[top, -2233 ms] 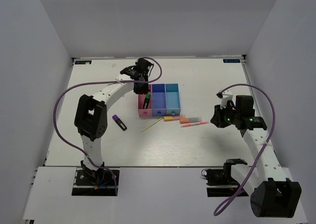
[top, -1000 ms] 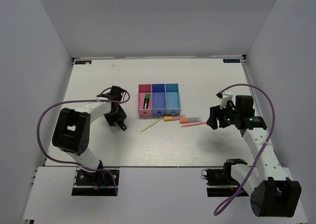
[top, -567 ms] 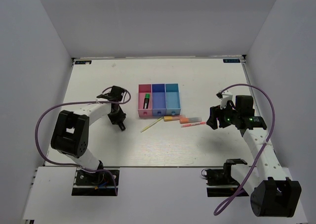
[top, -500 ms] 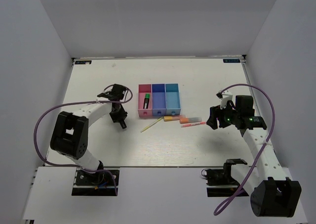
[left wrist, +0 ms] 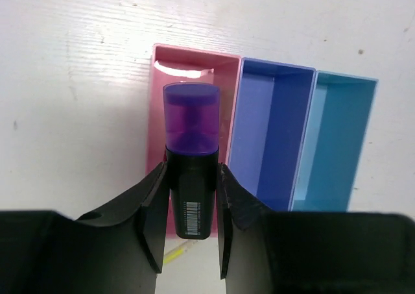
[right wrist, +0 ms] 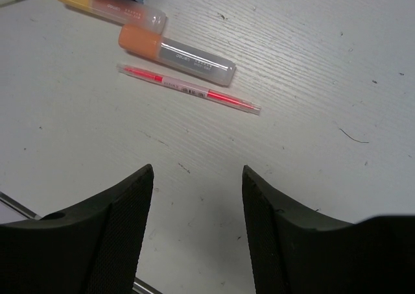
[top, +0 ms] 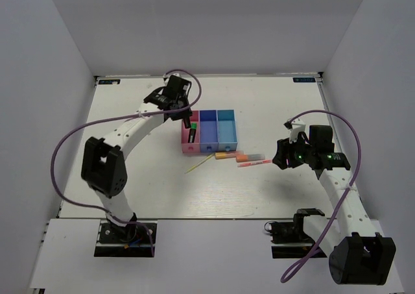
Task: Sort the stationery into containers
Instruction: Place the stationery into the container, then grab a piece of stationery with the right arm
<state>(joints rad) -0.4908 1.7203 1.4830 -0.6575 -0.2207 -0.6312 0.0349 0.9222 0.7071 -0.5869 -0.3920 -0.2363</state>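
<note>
My left gripper [left wrist: 188, 177] is shut on a black marker with a purple cap [left wrist: 190, 132] and holds it above the pink bin [left wrist: 194, 52]. In the top view this gripper [top: 183, 117] hangs over the far end of the pink bin [top: 184, 145], where a green-capped marker [top: 192, 132] lies. Beside it are the dark blue bin [left wrist: 269, 138] and the light blue bin [left wrist: 334, 145]. My right gripper [right wrist: 198, 177] is open over bare table. Ahead of it lie two orange highlighters [right wrist: 175, 52] [right wrist: 107, 5] and a thin pink-red pen [right wrist: 188, 89]. A yellow-green stick [top: 198, 165] lies in front of the bins.
The three bins [top: 207, 132] stand joined in a row mid-table. White walls close in the table on three sides. A purple cable loops from each arm. The right arm [top: 324, 161] stands to the right of the loose stationery.
My left gripper closed on the purple-capped marker on the table left of the bins, lifted it and carried it over the pink bin. The right arm stayed in place.
</note>
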